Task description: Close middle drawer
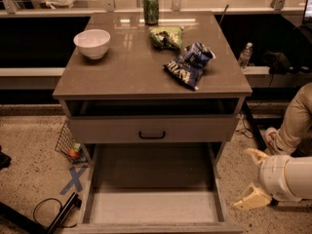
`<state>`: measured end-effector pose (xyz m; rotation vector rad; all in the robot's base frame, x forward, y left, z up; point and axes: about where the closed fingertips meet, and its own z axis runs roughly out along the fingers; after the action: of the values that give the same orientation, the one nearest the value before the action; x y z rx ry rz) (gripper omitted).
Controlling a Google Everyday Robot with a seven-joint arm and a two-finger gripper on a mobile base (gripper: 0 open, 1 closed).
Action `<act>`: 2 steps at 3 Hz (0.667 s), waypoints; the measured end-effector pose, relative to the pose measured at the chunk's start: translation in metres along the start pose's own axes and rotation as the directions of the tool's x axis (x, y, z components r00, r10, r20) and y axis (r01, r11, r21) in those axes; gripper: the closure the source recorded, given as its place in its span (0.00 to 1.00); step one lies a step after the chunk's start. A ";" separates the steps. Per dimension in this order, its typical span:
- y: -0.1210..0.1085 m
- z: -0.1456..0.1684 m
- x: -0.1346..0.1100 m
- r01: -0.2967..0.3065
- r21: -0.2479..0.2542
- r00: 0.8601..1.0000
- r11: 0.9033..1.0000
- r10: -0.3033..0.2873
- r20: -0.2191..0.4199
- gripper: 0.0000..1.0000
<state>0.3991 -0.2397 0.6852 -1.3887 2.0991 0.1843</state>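
Middle drawer (153, 206) stands far out, low under tabletop (131, 67). Its front sits at bottom edge of view. Gripper (243, 178) hangs just right of it, near front corner. Fingers (253, 199) spread, hold nothing. Drawer lies left of fingers. Long side runs from cabinet toward camera. Front faces camera, so push should go away from camera.

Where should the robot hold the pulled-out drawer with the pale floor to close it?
The middle drawer sticks far out toward the camera, so take its front panel mid-width, from the front. The end effector hangs open at its right.
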 end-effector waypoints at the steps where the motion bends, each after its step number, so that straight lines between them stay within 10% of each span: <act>1: 0.002 0.006 0.004 -0.006 -0.004 1.000 1.000 0.006 0.004 0.40; 2: 0.002 0.005 0.003 -0.002 -0.003 1.000 1.000 0.002 0.003 0.72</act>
<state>0.3986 -0.2387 0.6791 -1.3873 2.0986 0.1910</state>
